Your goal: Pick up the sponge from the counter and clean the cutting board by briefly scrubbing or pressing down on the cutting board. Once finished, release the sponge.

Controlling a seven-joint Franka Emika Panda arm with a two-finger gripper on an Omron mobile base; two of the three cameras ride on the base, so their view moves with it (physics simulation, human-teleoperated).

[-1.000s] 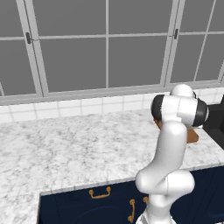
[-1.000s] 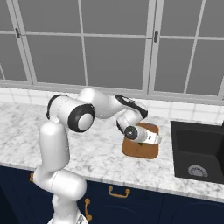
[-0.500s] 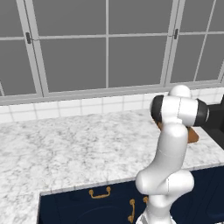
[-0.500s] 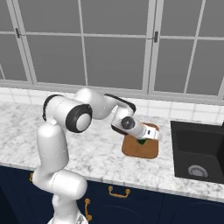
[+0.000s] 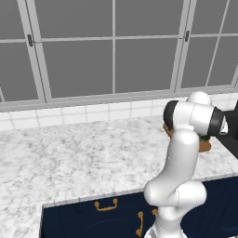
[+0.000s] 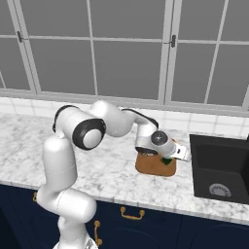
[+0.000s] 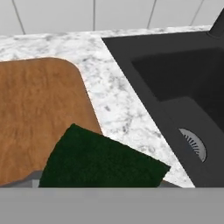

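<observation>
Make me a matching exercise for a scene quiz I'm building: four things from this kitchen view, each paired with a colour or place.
Things:
1. sponge
2. cutting board
3. sink
4. counter

Descriptions:
A. black basin with a round drain
B. white-and-grey marble
C. dark green, held partly over the board's edge
D. orange-brown wood, left of the sink in the right base view

Pairs: 1-C, 2-D, 3-A, 4-B

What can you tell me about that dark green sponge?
The sponge is a flat dark green block with a coarse, scrubby-looking top. The gripper holds it, tilted, low over the right edge of the wooden cutting board, one corner reaching over the marbled counter towards the black sink.
</observation>
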